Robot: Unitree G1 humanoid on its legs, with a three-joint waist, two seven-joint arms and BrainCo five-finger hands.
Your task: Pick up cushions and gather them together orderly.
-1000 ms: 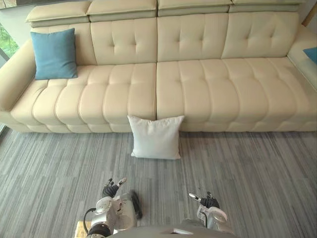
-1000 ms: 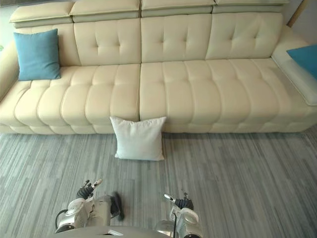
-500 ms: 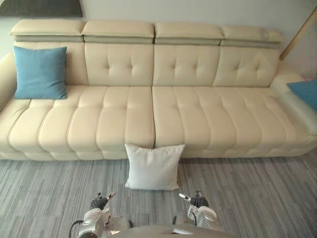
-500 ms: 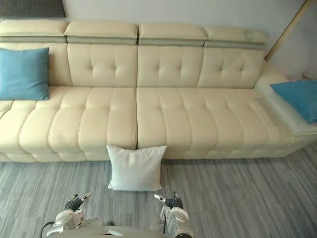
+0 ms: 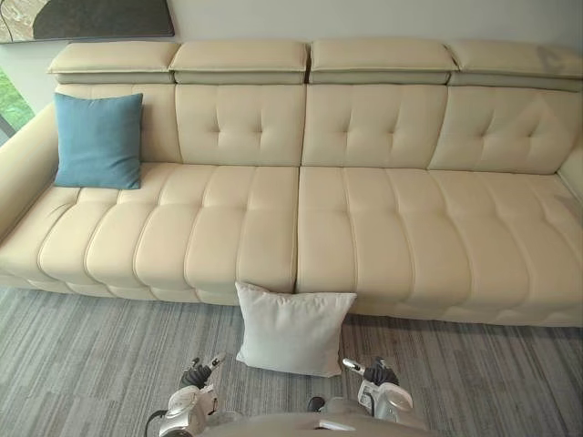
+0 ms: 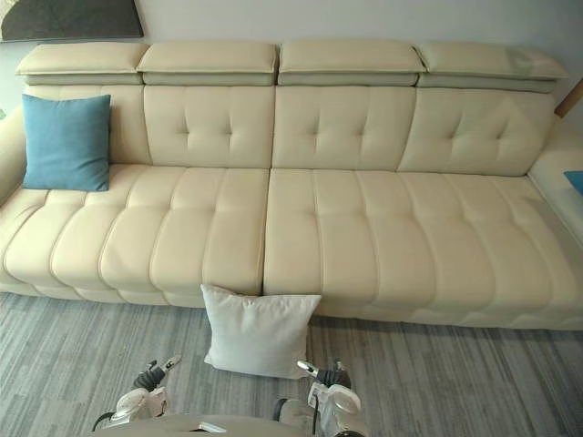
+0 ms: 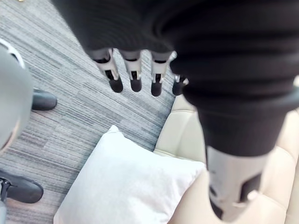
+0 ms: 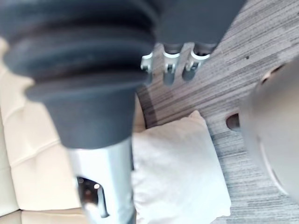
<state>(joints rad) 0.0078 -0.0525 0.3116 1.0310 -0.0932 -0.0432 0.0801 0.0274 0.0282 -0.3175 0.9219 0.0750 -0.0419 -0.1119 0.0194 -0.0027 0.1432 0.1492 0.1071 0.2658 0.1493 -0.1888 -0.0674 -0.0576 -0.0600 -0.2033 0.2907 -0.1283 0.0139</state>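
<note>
A white cushion (image 5: 293, 330) stands on the grey floor and leans against the front of the cream sofa (image 5: 383, 237), near its middle seam. At the sofa's left end a blue cushion (image 5: 97, 141) rests upright against the backrest. The corner of another blue cushion (image 6: 575, 179) shows at the far right end. My left hand (image 5: 195, 375) and right hand (image 5: 375, 373) hang low in front of me, either side of the white cushion and short of it. Both are open and empty, with relaxed fingers (image 7: 135, 77) (image 8: 170, 67) above the floor.
The long sofa spans the whole width, with a padded arm (image 5: 23, 173) at its left end. A striped grey carpet (image 5: 82, 355) covers the floor before it. A dark picture (image 5: 91, 16) hangs on the wall above the sofa's left part.
The whole picture has shifted, so the camera has moved; the white cushion now sits lower in view. Neither cushion has moved, and both hands stay low and empty.
</note>
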